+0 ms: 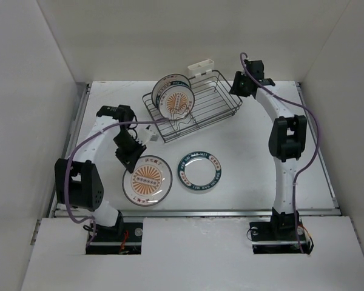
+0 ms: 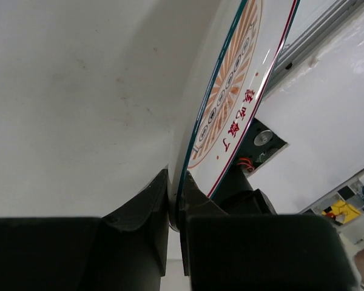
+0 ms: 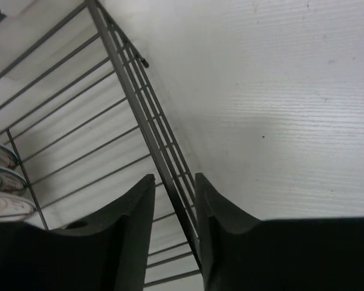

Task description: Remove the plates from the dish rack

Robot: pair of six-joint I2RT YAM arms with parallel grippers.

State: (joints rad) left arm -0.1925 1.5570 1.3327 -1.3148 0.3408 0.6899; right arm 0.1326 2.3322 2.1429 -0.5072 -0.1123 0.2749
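There's the left hand (image 2: 175, 194) clenched on the sunburst plate (image 2: 230, 115) rim, just in front of the dish rack (image 3: 133, 103); right hand (image 3: 173, 206) half-parted astride its side wall; whether it grips, can't tell.

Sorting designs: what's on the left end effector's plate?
Plate: orange sunburst centre, red characters; best in top view.

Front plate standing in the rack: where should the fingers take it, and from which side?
By its top rim, coming down from above, one finger on each face. The front plate stands on edge at the rack's left end, lower edge down in the wires and other plates close behind, so only the upper rim looks free.
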